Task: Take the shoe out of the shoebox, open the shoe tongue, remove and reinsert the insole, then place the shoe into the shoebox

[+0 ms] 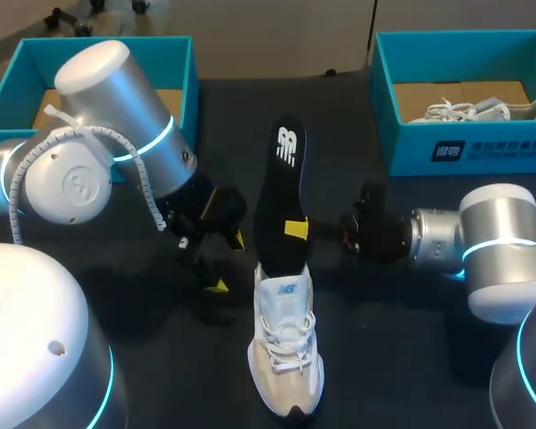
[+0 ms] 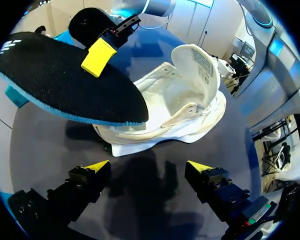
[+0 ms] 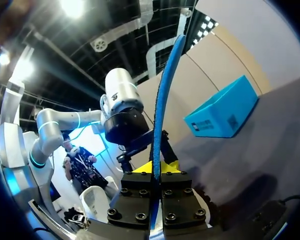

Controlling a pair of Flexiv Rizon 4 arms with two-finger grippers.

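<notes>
Shoe: your white lace-up sneaker (image 1: 286,357) stands upright on its sole on the dark bench (image 1: 411,340), out of both boxes, toe toward the robot. Beige side panels, white laces.
Tongue: pulled up and standing. The left wrist view shows its inner face with a printed label.
Insole: black fabric top with a white logo at the far end and a blue foam edge (image 1: 281,197). It runs from the shoe's opening away across the bench, lifted off the surface. You can't tell whether its near tip is inside the shoe.
Right claw: (image 1: 297,230) clamped on the insole from both faces, about mid-length. The right wrist view shows the blue edge pinched between the yellow tips.
Left claw: (image 1: 227,263) spread wide, holding nothing, low over the bench just beside the shoe's heel end.
Boxes: teal shoebox (image 1: 174,54) at the far left; a second teal shoebox (image 1: 464,147) at the far right holds another white shoe (image 1: 478,110).
</notes>
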